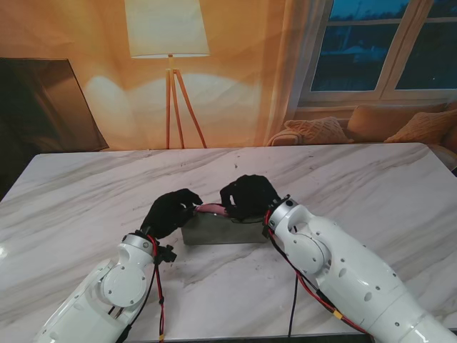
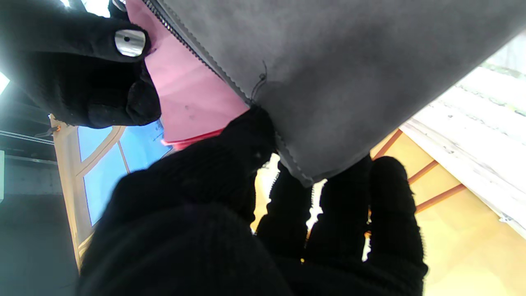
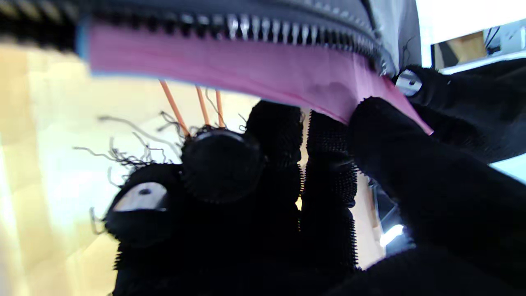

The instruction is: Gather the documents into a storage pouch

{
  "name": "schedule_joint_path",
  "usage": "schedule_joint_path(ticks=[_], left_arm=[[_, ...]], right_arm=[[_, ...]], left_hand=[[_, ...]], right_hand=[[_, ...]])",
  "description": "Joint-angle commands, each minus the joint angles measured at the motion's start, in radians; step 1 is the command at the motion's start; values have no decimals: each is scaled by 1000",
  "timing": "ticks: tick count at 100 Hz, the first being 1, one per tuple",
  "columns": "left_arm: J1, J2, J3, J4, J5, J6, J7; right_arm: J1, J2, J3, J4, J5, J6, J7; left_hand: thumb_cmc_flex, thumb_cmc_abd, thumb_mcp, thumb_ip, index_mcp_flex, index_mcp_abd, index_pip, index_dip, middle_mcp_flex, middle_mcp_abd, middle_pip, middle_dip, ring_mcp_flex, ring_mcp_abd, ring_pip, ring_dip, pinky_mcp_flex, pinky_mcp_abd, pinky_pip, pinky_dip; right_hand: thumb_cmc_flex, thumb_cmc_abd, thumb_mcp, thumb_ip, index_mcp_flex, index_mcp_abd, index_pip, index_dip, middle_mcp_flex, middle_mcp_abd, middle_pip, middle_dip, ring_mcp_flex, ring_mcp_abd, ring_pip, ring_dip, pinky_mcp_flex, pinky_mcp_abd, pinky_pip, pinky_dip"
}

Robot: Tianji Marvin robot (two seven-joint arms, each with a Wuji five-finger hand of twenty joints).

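the grey felt zip pouch stands mid-table, long axis left-right; pink paper documents protrude from its mouth, pinched by right hand; left hand grips its left corner.

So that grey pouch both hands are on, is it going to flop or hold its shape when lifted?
Probably half-stiff: the grey pouch stands on edge between the left hand and right hand. Its felt-like face looks grippy rather than slippery. The pink document inside may stiffen it, though the open zipper edge could sag.
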Motion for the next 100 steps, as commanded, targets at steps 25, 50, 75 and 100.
schedule_joint_path(ticks=[25,50,75,100], left_arm=[[12,-1,-10,-9,3,-11,-23],[32,-2,-34,-20,26,3,3],[40,-2,-49,-27,27,14,9],[44,6,-50,-46,5,81,-50]], right_arm=[[61,10,-63,36,-37,2,69],[70,15,-66,36,-45,23,99],[68,15,-67,31,-37,39,117],[64,14,-68,25,-17,33,130]], left_hand=[[-89,4,103,13,-97,21,-210,-2,-106,11,38,-61,-38,22,-10,-5,-32,-56,10,15],[-117,43,121,54,-278,4,-350,-25,-219,-7,71,-129,-67,25,-30,-6,-51,-56,-6,20],[-204,85,114,122,-431,13,-386,-22,-289,-30,123,-259,-88,29,-42,-7,-66,-60,-17,27],[-282,94,63,120,-300,107,-483,-71,-257,16,162,-222,-96,55,-28,9,-79,-47,-5,46]], right_hand=[[-23,-50,94,-24,66,25,38,8,81,55,78,48,76,-69,97,24,59,-54,150,-22],[-22,-43,95,-27,60,35,39,11,81,55,80,55,73,-71,109,25,57,-57,159,-25],[-20,-41,92,-25,59,47,38,13,79,57,84,62,75,-71,113,24,59,-57,163,-26],[-20,-40,97,-22,60,67,42,20,83,60,93,71,75,-73,127,26,62,-57,172,-28]])
